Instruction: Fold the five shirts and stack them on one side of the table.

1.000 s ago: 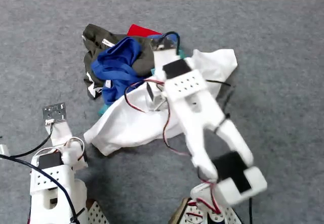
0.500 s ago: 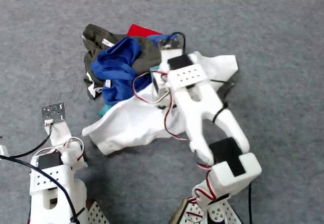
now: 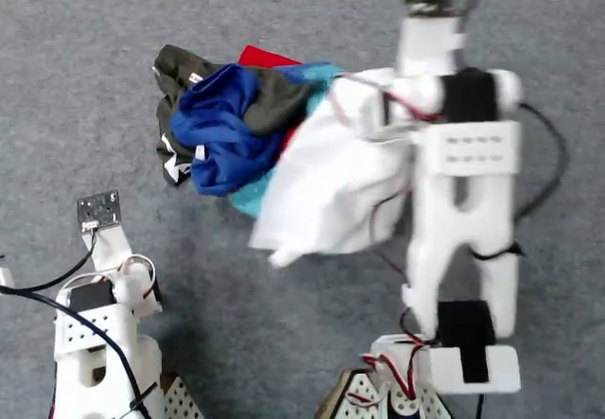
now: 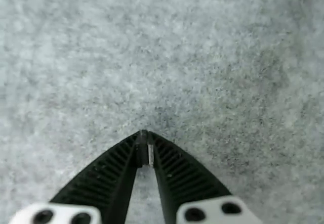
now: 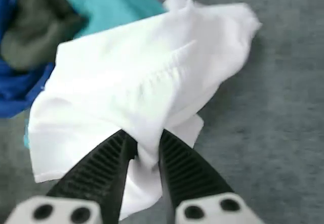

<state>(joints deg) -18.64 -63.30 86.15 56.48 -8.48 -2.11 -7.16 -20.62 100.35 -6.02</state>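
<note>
- High view: white shirt hangs bunched from the right arm near table centre; its 10 o'clock edge overlaps the pile
- Pile lies toward 10 o'clock on the grey table. Count: one blue shirt, one dark olive shirt, one red shirt (a corner at the pile's 12 o'clock, another bit between the blue and white shirts), one teal shirt; with the white one, five
- Two arms; left arm parked at 7 o'clock, well apart from the cloth
- Left wrist view: left gripper has tips touching, nothing between them, over bare table
- Right wrist view: right gripper pinched narrowly on a fold of the white shirt
- Judgement: the step is separating the white shirt. Carry it toward 3 o'clock, high enough that the hem clears the teal shirt, which could drag along, then lay it flat before folding
</note>
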